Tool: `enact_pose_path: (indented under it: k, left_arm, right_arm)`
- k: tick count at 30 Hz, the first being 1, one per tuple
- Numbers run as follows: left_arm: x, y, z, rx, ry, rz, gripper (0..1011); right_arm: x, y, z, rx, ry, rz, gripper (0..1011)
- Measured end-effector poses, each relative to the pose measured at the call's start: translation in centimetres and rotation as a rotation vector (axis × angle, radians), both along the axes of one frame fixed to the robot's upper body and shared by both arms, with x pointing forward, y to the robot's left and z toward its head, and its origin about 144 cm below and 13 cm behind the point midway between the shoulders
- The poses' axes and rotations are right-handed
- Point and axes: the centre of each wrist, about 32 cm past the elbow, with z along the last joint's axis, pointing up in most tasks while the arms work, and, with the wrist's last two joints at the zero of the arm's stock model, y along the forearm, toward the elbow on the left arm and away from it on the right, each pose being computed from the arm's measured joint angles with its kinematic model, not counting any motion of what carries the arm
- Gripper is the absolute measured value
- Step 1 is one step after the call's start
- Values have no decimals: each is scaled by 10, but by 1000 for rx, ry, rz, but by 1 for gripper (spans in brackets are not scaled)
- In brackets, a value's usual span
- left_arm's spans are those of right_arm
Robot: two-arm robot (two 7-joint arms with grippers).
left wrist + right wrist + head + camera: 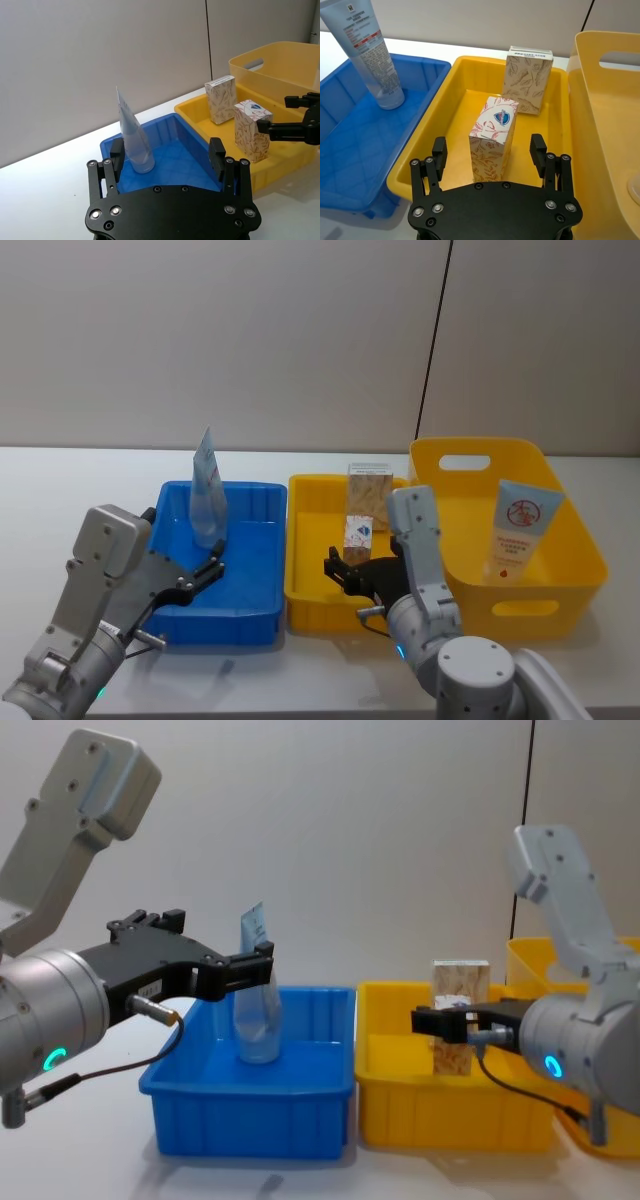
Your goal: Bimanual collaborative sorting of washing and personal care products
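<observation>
**Both end effectors open at the blue and yellow trays**

A white tabletop point(60, 490) is seen carrying three containers in a row. At far left, the left end effector point(167, 154) is held low over the near edge of the blue tray point(250, 618), with its fingers spread wide and nothing gripped. A pale blue-and-white squeeze tube point(207, 502) is stood cap-down in the blue tray, crimped end up, just ahead of the fingers. Whether it is touched cannot be told. In the right wrist view a small dark logo, a red band and lines of fine print are seen on its label, but no word can be read.

Just beside the blue tray, a shallow yellow tray point(312, 612) holds two upright cartons. The rear carton point(368, 483), beige with a brown leaf pattern, is stood against the back wall; the print on its top flap is too small to read. The front carton point(358, 532) is white-topped and marked with a blue shield-shaped logo, whose lettering is illegible. The right end effector point(345, 572) is held level in front of this carton with its fingers wide apart, one on each side, and nothing clamped.

At far right, a deep yellow basket point(560, 602) with handle cut-outs holds a second squeeze tube point(520, 530), leaned cap-down against the wall. A red circular mark and red print are seen on it, unreadable.
</observation>
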Motion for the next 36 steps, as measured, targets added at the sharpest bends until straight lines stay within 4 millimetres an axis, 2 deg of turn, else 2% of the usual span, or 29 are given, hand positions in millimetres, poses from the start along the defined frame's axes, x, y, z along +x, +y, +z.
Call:
enact_pose_path:
  k: [16,36]
  left_arm:
    - [0,0,0,0,0,0,1001]
    - [0,0,0,0,0,0,1001]
  right_arm:
    - [21,14,-7,-20,7,-36,1003]
    - [41,22,-15,-54,10,-71,1004]
